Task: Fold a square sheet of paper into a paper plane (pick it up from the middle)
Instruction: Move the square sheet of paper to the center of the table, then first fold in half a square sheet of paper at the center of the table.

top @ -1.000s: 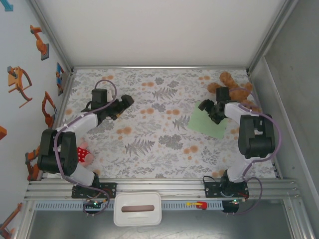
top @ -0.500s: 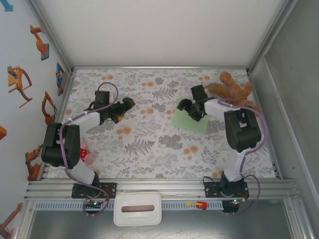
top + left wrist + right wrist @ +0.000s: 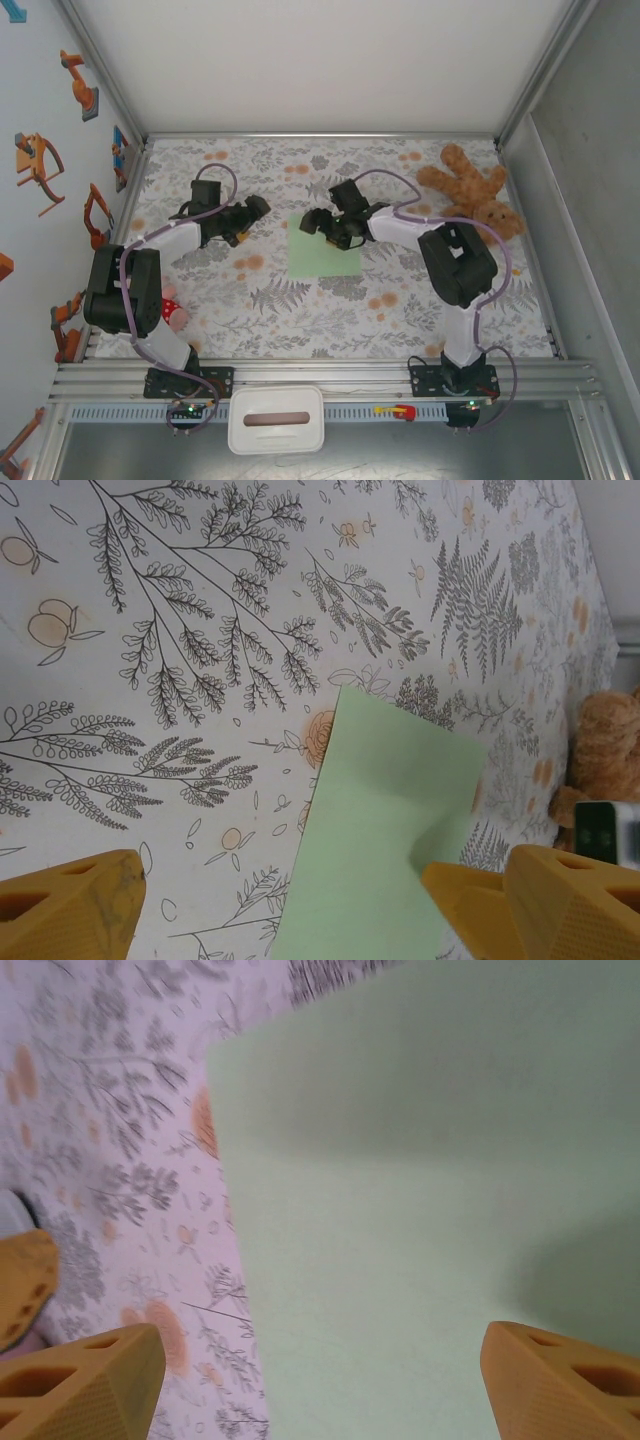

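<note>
Thin and limp, the square sheet of paper [image 3: 322,260] is lying flat; left fingers [image 3: 70,900] and right fingers [image 3: 85,1380] are gaping wide; pinching its middle seems wisest.

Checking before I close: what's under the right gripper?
The square sheet of paper lies on the floral table cover beneath the open right gripper; the gripper covers the sheet's far edge from above.
</note>
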Action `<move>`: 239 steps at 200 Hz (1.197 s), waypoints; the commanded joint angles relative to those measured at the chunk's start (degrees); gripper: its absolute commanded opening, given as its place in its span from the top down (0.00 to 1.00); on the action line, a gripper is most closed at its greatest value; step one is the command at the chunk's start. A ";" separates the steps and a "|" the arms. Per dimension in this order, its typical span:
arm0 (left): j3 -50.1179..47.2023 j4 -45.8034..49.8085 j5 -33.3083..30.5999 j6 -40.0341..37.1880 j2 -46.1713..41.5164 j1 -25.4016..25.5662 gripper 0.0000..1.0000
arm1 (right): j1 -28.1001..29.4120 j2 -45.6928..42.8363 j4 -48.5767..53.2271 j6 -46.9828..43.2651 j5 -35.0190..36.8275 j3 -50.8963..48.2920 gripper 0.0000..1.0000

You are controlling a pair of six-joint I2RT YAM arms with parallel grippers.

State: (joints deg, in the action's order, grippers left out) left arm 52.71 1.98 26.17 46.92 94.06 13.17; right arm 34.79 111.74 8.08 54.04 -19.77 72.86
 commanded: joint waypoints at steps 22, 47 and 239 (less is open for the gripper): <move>2.36 3.18 0.68 2.13 -0.13 4.51 0.10 | -6.02 -6.96 5.88 -4.77 5.07 -2.95 0.28; 4.28 3.22 0.87 4.05 2.45 8.94 0.09 | -8.18 -6.64 10.62 -9.43 5.08 -3.08 0.36; 13.87 6.98 -0.99 5.66 16.55 17.04 0.16 | -8.48 3.34 19.26 -16.51 0.60 2.90 0.73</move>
State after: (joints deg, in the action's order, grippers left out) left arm 65.89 9.02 24.12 53.19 109.38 29.98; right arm 26.06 113.89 26.72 38.09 -18.33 75.07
